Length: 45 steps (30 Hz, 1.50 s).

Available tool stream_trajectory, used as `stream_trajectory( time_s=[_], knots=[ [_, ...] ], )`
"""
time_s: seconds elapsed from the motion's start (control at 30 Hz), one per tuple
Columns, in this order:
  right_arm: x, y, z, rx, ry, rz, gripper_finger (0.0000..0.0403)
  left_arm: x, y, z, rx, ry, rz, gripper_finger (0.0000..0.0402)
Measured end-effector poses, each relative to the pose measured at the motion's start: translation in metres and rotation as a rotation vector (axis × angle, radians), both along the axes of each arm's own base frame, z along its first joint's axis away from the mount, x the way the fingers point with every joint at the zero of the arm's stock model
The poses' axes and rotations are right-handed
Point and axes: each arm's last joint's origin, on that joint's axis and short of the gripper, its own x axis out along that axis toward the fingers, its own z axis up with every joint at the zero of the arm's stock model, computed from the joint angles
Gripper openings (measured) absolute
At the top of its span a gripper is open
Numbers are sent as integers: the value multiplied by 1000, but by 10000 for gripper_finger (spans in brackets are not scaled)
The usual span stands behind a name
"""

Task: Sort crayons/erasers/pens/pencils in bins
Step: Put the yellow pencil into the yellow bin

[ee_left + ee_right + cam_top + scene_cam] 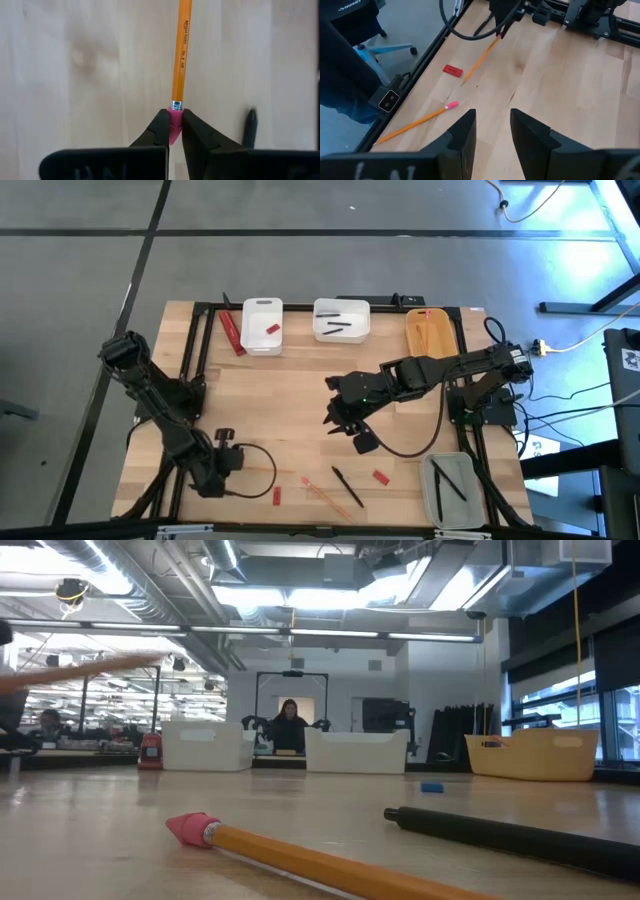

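A pencil (300, 858) with a pink eraser end lay nearest the low camera on the table (290, 395), with a black pen (510, 836) just behind it to the right. From above, these 2 lay near the front edge, the pencil (325, 494) just left of the pen (347, 486), with 1 small red eraser (380, 476) to their right and another red eraser (276, 496) to their left.

The left gripper (175, 131) sat at the front left of the table, its fingers clamped on the pink eraser end of a second pencil (181, 55), which pointed straight away from it, low over the wood. The same held pencil (481, 61) showed from the right wrist, running from that gripper towards the red eraser (452, 70).

The right gripper (352, 428) hung over the middle of the table, its fingers apart and holding nothing.

Along the far edge stood 3 bins: a narrow white bin (262, 326) with a red piece inside, a wider white bin (342, 320) holding dark pens, and a yellow-orange bin (432, 332). A grey bin (458, 490) with pens in it sat at the front right corner. A red strip (232, 333) lay left of the narrow white bin.

A person (289, 726) showed in the room beyond the table.
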Motion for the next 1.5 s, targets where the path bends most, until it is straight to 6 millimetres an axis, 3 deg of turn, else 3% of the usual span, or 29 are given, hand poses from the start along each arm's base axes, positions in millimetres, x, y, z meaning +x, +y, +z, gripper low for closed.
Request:
stream_trajectory(
  time_s=[0.47, 0.87, 1.07, 1.37, 1.5],
  knots=[
    [3, -1, 3, 179, 35, -172, 123, 36, 8, 32, -51, -65, 131, 15],
    [0, -4, -3, 20, 47, -141, 123, 61, 39, 89, 47, 14, 266, 16],
    [10, -3, -18, -25, 80, -154, 123, 76, 54, 110, 29, -10, 332, 16],
    [27, -2, -43, -157, 94, -176, 123, 90, 73, 120, 5, -17, 355, 16],
    [29, -3, -44, -217, 78, -201, 123, 93, 79, 120, -14, -2, 375, 16]
  ],
)
